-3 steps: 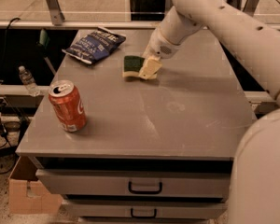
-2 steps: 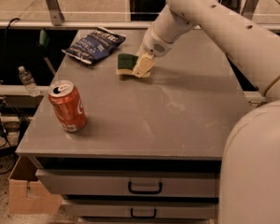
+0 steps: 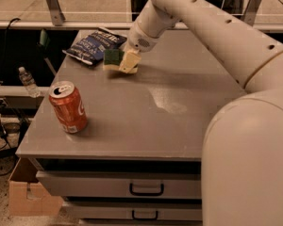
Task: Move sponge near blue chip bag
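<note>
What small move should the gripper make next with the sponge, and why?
Probably lower it and release. The gripper holds the sponge low over the table, already right beside the blue chip bag, so little travel seems left.

1. A single view covers the scene.
2. Position: high, off the front edge of the table. The arm fills the lower right and reaches up and left across the frame.
3. Direction: forward and down at a slant. The drawers show below the near edge.
4. Range: near. The left part of the tabletop is in frame, with the can near-left and the bag far-left.
5. Gripper: upper centre-left, clamped on the sponge, just beside the bag.
</note>
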### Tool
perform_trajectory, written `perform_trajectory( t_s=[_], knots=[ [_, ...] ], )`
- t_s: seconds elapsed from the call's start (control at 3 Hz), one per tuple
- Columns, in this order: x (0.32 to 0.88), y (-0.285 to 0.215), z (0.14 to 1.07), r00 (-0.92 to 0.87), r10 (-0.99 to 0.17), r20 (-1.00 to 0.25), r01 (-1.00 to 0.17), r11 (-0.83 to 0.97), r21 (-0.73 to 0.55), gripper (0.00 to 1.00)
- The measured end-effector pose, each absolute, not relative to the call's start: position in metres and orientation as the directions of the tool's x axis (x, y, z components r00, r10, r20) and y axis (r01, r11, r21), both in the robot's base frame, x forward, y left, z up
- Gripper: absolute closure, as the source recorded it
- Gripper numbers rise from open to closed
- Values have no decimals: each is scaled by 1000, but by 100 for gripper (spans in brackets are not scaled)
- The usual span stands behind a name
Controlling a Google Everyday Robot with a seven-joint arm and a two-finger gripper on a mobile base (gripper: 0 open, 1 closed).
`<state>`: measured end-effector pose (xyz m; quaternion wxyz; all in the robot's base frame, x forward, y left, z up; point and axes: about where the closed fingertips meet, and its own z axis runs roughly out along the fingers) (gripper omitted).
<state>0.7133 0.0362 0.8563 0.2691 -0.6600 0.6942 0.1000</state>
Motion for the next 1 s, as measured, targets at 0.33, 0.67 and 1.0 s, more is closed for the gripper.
perform_trajectory(
  t_s=[0.33,0.67,1.0],
  knots=[
    [716,52,859,21,-866,-500,-970,103,-219,83],
    [718,62,865,33,-868,-496,-968,96,-234,61],
    [721,67,871,41,-868,-494,-965,94,-246,37]
  ],
)
